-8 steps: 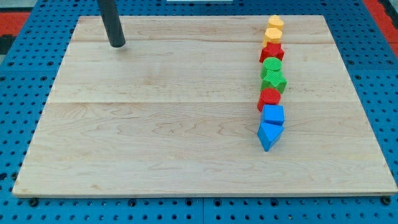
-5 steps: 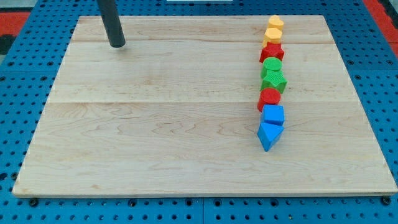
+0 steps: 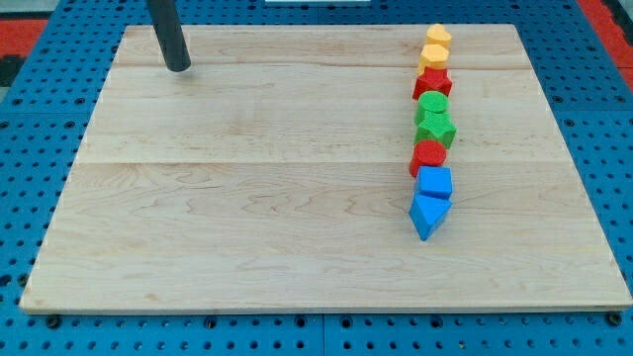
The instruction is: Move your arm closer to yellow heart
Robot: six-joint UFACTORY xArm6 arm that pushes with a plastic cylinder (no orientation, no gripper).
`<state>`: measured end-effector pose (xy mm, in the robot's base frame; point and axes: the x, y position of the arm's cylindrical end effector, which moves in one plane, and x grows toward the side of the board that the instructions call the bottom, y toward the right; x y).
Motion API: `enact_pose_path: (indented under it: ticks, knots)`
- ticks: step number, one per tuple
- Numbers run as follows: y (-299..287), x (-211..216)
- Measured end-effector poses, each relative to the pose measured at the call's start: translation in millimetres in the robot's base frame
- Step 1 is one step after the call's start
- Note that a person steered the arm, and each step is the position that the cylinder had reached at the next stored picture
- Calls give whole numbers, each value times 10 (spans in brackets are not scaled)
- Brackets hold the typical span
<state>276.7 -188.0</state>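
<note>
My tip (image 3: 178, 68) rests on the wooden board (image 3: 247, 198) near its top left corner. Two yellow blocks lead a column of blocks at the view's upper right: one at the very top (image 3: 438, 37) and one just below it (image 3: 434, 55). I cannot tell which of the two is the heart. My tip is far to the left of both, at about their height in the view, and touches no block.
Below the yellow blocks the column continues with a red star (image 3: 432, 83), a green block (image 3: 432, 103), a green star (image 3: 436, 129), a red block (image 3: 428, 154), a blue block (image 3: 434, 182) and a blue triangle (image 3: 426, 216).
My tip has shifted a little to the view's left and slightly up. No block has moved.
</note>
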Motion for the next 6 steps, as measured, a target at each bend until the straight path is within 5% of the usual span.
enact_pose_path:
  ticks: [2,6]
  knots:
    - [56,-6]
    - [1472,-720]
